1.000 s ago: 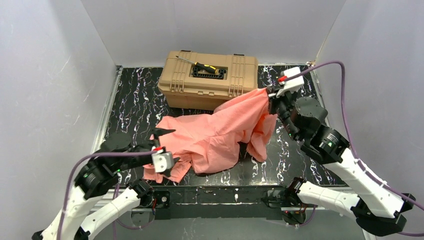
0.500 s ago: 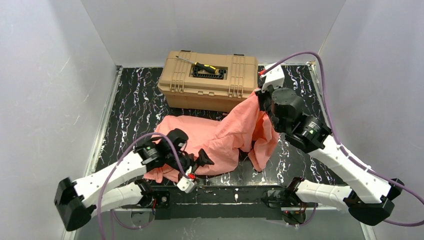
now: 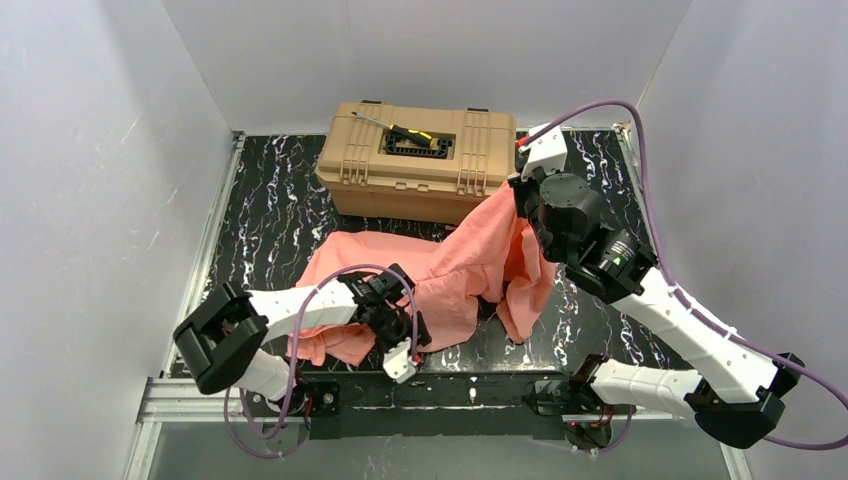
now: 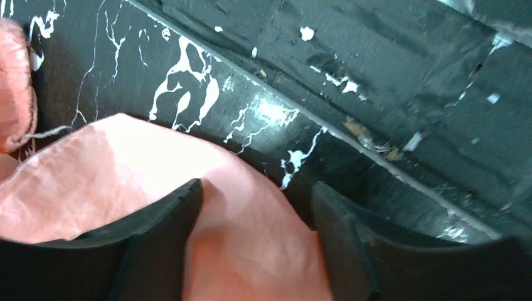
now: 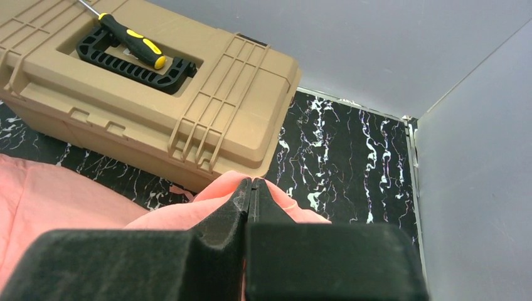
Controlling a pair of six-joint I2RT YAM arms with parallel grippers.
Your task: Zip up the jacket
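The salmon-pink jacket (image 3: 440, 270) lies crumpled on the black marbled table in front of the tan toolbox. My right gripper (image 3: 520, 192) is shut on a fold of it and holds that part lifted near the toolbox's right end; in the right wrist view the fabric (image 5: 63, 194) bulges around the closed fingertips (image 5: 243, 188). My left gripper (image 3: 408, 332) is open at the jacket's near edge. In the left wrist view its two fingers straddle a pink fold (image 4: 251, 251) without closing on it. No zipper shows.
The tan toolbox (image 3: 415, 160) stands at the back with a yellow-and-black screwdriver (image 3: 405, 131) on its lid; both also show in the right wrist view, toolbox (image 5: 207, 125) and screwdriver (image 5: 128, 37). White walls enclose the table. The table's front rail (image 4: 401, 169) runs just past the left gripper.
My left arm swung from the jacket's left side round to its near edge and lowered its open fingers over a fold. My right gripper shifted left, still holding the fabric.
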